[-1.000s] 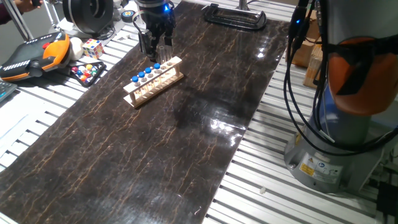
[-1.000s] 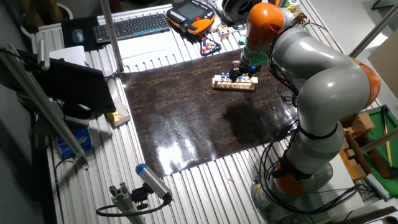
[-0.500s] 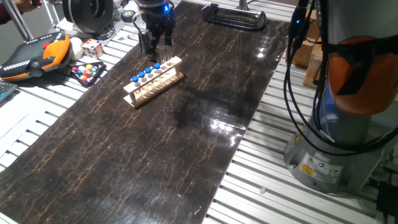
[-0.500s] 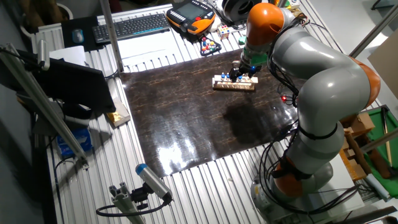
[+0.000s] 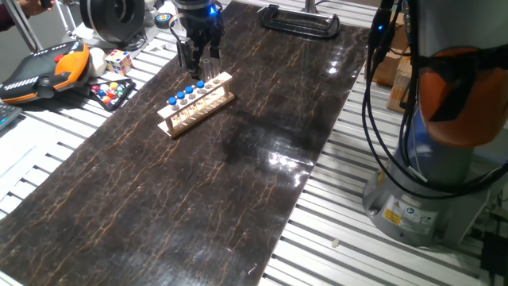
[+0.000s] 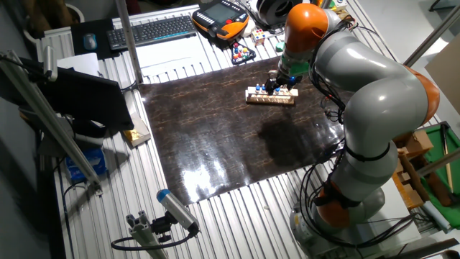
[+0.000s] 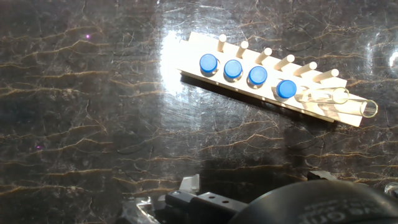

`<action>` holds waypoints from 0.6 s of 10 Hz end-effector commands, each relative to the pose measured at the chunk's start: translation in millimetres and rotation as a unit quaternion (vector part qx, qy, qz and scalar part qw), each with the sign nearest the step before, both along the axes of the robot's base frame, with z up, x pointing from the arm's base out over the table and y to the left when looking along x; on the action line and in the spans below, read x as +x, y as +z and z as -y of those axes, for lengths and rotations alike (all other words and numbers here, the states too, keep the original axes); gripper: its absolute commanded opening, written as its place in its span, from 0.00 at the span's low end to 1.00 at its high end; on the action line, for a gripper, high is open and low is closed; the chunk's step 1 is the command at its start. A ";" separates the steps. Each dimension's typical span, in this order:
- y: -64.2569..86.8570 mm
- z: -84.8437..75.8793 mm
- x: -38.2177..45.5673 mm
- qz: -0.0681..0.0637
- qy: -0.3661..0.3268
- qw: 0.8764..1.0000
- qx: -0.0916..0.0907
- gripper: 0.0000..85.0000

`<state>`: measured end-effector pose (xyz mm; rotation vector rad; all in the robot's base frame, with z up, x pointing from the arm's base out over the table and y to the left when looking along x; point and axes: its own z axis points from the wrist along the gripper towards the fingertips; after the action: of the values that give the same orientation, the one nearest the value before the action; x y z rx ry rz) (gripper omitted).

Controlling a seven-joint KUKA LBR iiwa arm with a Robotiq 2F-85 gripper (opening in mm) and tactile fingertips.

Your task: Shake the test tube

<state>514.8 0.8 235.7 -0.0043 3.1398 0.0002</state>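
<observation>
One fixed view: the gripper (image 5: 200, 65) hangs over the far end of the wooden rack (image 5: 196, 106); its fingers are apart. Hand view: the test tube (image 7: 286, 89), blue-topped, stands in the rack. It looks light, slippery and breakable, so hold it gently near the top.

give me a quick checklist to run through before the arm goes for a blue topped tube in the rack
1. Rack standing flat on the dark mat: ok.
2. Four blue-topped tubes seated upright in the rack: ok.
3. Gripper hanging over the rack's far end, near the uncapped clear tube, not over a blue top: not ok.
4. Fingers open wide enough for a tube: ok.
5. Nothing on the mat crowding the rack: ok.
</observation>
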 end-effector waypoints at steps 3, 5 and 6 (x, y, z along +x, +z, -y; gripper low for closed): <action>2.3 -0.1 0.1 -0.011 -0.117 0.993 0.000 0.01; 3.2 -0.9 0.5 -0.011 -0.117 0.993 0.000 0.01; 2.7 -1.2 0.7 -0.011 -0.117 0.993 0.000 0.01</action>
<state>515.5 2.0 238.3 0.2966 3.1490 0.0001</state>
